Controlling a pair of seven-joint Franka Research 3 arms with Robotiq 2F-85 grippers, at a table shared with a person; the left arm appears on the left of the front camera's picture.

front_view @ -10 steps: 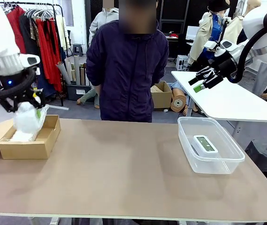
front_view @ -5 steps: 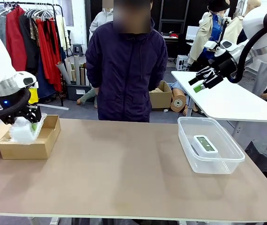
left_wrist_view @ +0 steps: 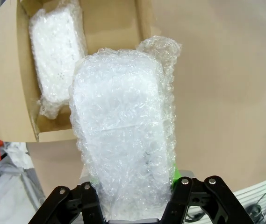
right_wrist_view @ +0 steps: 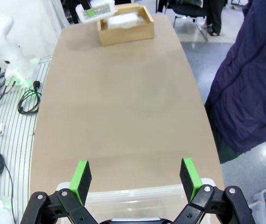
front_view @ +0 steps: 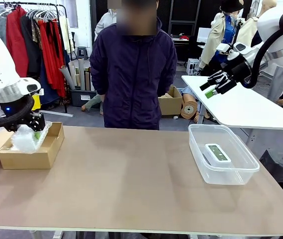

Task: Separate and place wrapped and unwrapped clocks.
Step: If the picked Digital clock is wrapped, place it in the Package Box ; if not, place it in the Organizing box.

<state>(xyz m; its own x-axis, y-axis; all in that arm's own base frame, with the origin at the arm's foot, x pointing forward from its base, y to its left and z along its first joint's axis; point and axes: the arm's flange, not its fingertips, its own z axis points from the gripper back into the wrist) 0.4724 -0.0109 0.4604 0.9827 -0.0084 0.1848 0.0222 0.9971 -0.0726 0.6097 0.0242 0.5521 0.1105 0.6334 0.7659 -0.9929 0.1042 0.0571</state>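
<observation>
Across the brown worktop (front_view: 131, 174) a person (front_view: 134, 74) stands before clothes racks (front_view: 37, 40). At its left end the box (front_view: 32, 154) holds one wrapped clock (left_wrist_view: 58, 56); the left tool (front_view: 29, 130) is clenched on a second bundle (left_wrist_view: 123, 140) above it. At the right, the tub (front_view: 223, 172) holds the bare clock (front_view: 217, 152). Up high, the right tool (front_view: 216, 84) is spread, holding nothing. From the left wrist, both bundles show apart.
</observation>
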